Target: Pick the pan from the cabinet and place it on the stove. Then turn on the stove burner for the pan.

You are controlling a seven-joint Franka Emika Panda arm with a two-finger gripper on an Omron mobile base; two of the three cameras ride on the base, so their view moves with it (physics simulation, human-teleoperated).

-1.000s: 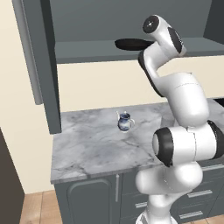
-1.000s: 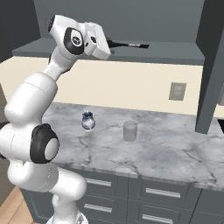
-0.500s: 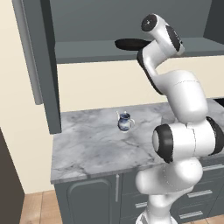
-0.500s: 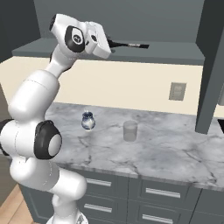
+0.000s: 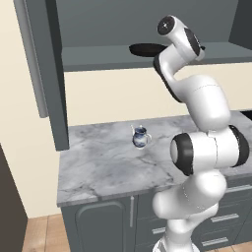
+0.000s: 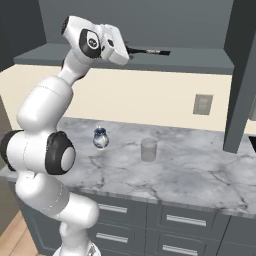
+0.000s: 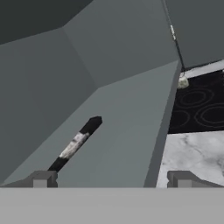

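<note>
**Pan not yet picked up; end effector open at the cabinet shelf**

I read the task as barely begun. The pan (image 5: 146, 49) sits on the inner shelf of the cabinet (image 5: 54, 78), near the top centre of the left base view, and its long thin handle (image 6: 150, 51) runs rightward along the shelf in the upper middle of the right base view. Nothing is lifted, so the grasp, the carry to the stove (image 7: 199, 107) and the burner switch are all left to do. In the hand view the stove's ringed black glass shows at the right edge, beyond the shelf's edge.

My arm is stretched high, the wrist folded over at shelf level, so the hand is at the pan. The end effector (image 7: 111, 179) stands wide open, holding nothing; in the hand view the pan handle (image 7: 76, 143) runs up from beside the left fingertip (image 7: 41, 178).

On the bench (image 5: 98, 167) below stand a small blue-and-white jug (image 5: 140, 137) and a pale cup (image 6: 148, 149), well apart from the work.
</note>
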